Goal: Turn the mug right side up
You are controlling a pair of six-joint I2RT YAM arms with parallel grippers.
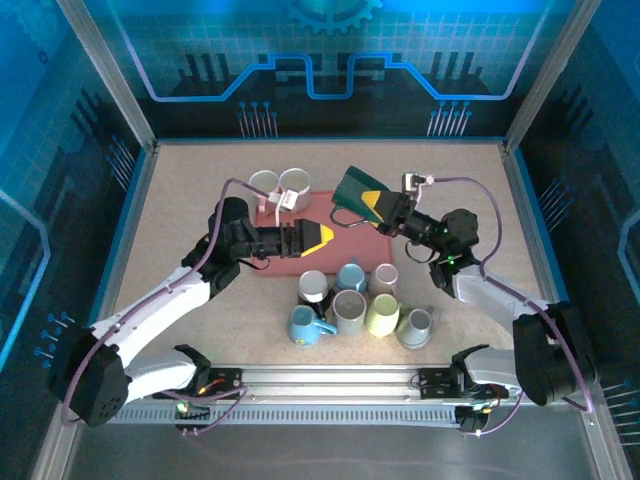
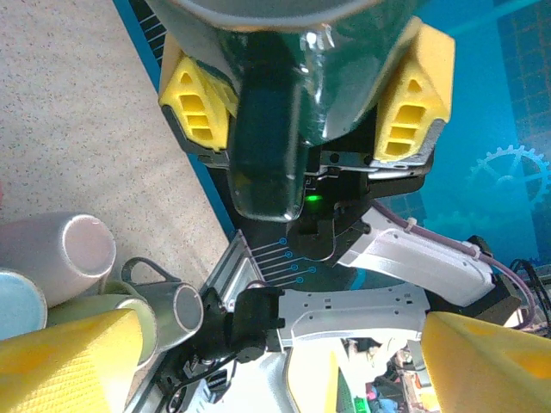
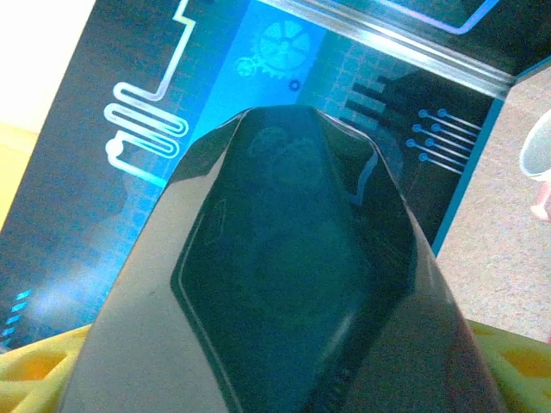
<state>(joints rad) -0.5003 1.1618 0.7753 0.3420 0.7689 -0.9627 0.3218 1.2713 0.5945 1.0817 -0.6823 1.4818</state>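
**Item: dark green mug, held aloft over the red mat**

1. Dark green mug (image 1: 352, 186). We logged it off the tabletop (image 1: 200, 180), tilted, above the far right part of the red mat (image 1: 350, 245). Through the left wrist camera we saw the mug (image 2: 275, 129) with its handle turned toward that lens. In the right wrist view its glossy dark wall (image 3: 293, 258) stood close before the lens. We could not tell from these views which way its mouth pointed.

2. Right claw (image 1: 372, 203). We found it clamped on the dark green mug, one yellow finger (image 2: 198, 103) pressed to each side of the body, as the left wrist camera showed (image 2: 306, 103).

3. Left claw (image 1: 318, 237). We noted it spread wide with nothing between its fingers, high over the red mat, pointing toward the held mug and apart from it. Its own yellow fingertips (image 2: 69, 361) framed the bottom of the left wrist view (image 2: 275, 361).

4. Two white mugs (image 1: 268, 185). These stood side by side at the far edge of the mat.

5. Group of mugs (image 1: 349, 312). White, blue, pink, grey and pale green pieces, set close together on the tabletop just nearer than the mat.
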